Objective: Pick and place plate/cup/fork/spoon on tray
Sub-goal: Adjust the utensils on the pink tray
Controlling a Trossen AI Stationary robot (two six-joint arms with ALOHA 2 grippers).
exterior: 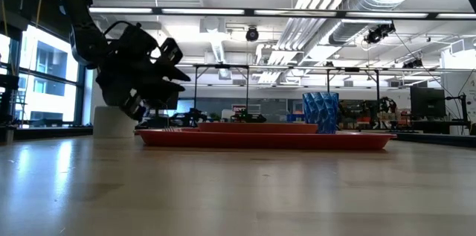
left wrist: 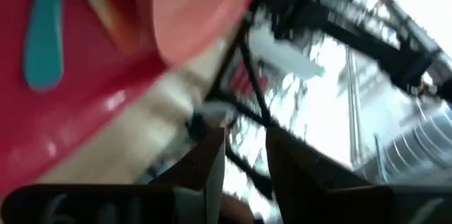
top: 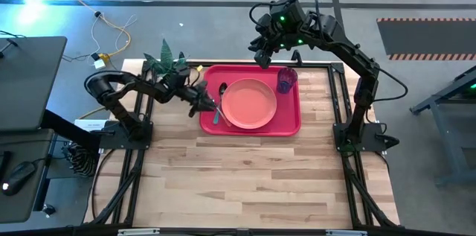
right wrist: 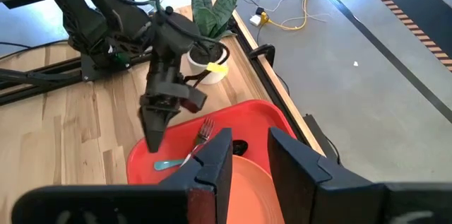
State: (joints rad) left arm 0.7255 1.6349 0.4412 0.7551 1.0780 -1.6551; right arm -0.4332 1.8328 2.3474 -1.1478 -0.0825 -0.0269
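tray (top: 288, 120) sits at the far middle of the wood counter (top: 253, 176). plate (top: 249, 103) lies flat in the tray's centre. cup (top: 287, 80) stands upright in the tray's far corner on the right arm's side, apart from the plate; in the low view it shows above the tray rim. spoon (top: 221, 102) lies on the tray between the plate and the tray's left edge, bowl toward the far side, handle toward the near side. fork (right wrist: 200, 139) lies on the tray just beside the spoon, tines toward the far side, crossing over the spoon's handle in the right wrist view. left end effector (top: 209, 104) hangs tilted over the tray's left edge, right by the fork and spoon, fingers a narrow gap apart with nothing between them in its wrist view. right end effector (top: 262, 57) is raised above the tray's far edge, clear of everything, fingers (right wrist: 212, 164) also narrowly parted and empty. a potted plant (top: 168, 61) stands at the counter's far edge behind the left arm.
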